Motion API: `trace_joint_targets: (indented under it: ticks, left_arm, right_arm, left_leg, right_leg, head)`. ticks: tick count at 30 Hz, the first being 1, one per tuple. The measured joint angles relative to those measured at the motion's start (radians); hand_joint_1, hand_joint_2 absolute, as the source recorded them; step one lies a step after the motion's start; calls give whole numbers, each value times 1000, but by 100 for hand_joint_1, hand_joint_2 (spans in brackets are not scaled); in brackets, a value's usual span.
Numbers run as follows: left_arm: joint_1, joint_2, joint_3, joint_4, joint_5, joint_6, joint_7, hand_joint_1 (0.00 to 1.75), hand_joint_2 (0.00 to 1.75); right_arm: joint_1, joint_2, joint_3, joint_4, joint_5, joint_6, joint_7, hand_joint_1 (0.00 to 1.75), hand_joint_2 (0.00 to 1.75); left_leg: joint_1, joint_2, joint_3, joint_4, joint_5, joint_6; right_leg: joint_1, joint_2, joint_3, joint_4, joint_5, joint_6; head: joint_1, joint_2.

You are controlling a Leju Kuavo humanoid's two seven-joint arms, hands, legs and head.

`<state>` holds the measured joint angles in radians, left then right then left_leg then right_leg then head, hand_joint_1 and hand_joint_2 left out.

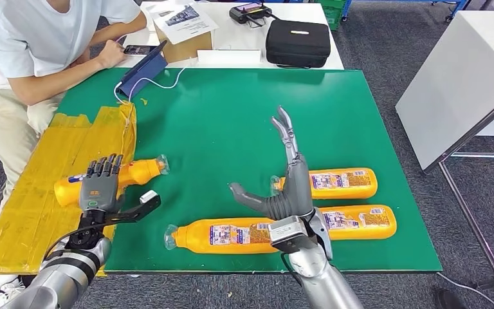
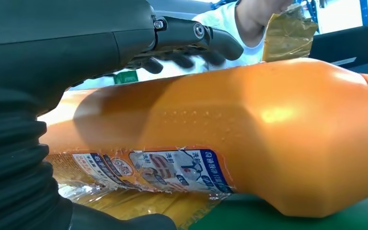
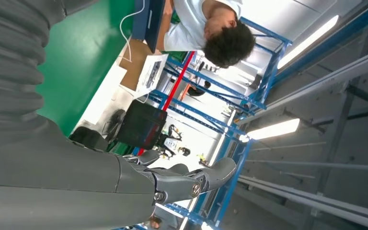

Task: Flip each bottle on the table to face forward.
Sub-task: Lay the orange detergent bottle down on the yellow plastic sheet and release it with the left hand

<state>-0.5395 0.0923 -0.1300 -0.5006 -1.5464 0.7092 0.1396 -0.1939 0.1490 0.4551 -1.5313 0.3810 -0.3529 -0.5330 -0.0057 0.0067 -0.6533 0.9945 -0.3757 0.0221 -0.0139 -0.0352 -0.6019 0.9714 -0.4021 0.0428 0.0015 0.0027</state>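
Left hand (image 1: 100, 187) hovers open over the leftmost bottle (image 1: 138, 172); right hand (image 1: 283, 193) hangs spread, empty. You'll likely find it rigid and slick, so grip mid-body.

The right hand (image 3: 124, 182) was seen close to the lens, its grey ribbed cover and thick thumb (image 3: 196, 179) extended with nothing held against them. Beyond the hand, a green table surface (image 3: 81, 57) was shown, crossed by a white cable (image 3: 124, 24). A cardboard box (image 3: 136, 62) topped with a printed sheet and a black case (image 3: 141, 124) were pictured past the green surface's far edge. A person in a white shirt (image 3: 187, 31), head bent over the table, was framed against blue shelving (image 3: 249, 100) and lit ceiling strips (image 3: 273, 129).
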Motion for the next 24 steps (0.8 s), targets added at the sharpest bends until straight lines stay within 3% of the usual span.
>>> trace_joint_targets:
  ticks: [3, 5, 7, 10, 12, 18, 24]
  left_arm:
    - [-5, -7, 14, 9, 38, 0, -30, 0, 175]
    - [-5, -16, 39, 10, 131, -3, -123, 0, 175]
    - [2, -31, 83, 0, 326, -35, -314, 0, 175]
    - [59, -65, 158, -100, 703, -179, -620, 0, 175]
    - [124, -86, 180, -222, 884, -275, -710, 0, 175]
    - [278, -118, 196, -551, 1152, -426, -788, 0, 175]
    - [389, -143, 208, -803, 1262, -492, -807, 0, 175]
  right_arm:
    - [-2, -1, 4, 7, 4, 0, 6, 0, 175]
    - [-1, -3, 5, 11, 25, 2, 21, 0, 175]
    - [-1, -10, 8, 18, 76, 9, 53, 0, 175]
    - [1, -29, 21, 44, 173, 42, 102, 0, 175]
    - [4, -43, 33, 68, 216, 70, 118, 0, 175]
    - [14, -76, 64, 116, 282, 120, 138, 0, 175]
    - [17, -115, 101, 171, 364, 155, 167, 0, 175]
  left_leg:
    - [0, 0, 1, 0, 0, 0]
    - [0, 0, 1, 0, 0, 0]
    - [0, -1, 1, 0, 0, 0]
    - [0, -1, 1, 0, 0, 0]
    - [0, 0, 1, 0, 0, 0]
    - [0, 1, -1, 0, -2, -1]
    - [1, 0, -1, 0, -3, -3]
  right_leg:
    - [0, 0, 1, 0, 0, 0]
    - [0, 0, 1, 0, 0, 0]
    - [0, 0, 1, 0, 0, 0]
    - [0, 0, 2, 0, 0, 0]
    - [0, 0, 1, 0, 0, 0]
    - [0, 0, -1, 0, 0, 0]
    - [0, 0, -1, 0, -2, -1]
  head:
    - [0, 0]
    - [0, 0]
    - [0, 0]
    - [0, 0]
    - [0, 0]
    - [0, 0]
    - [0, 0]
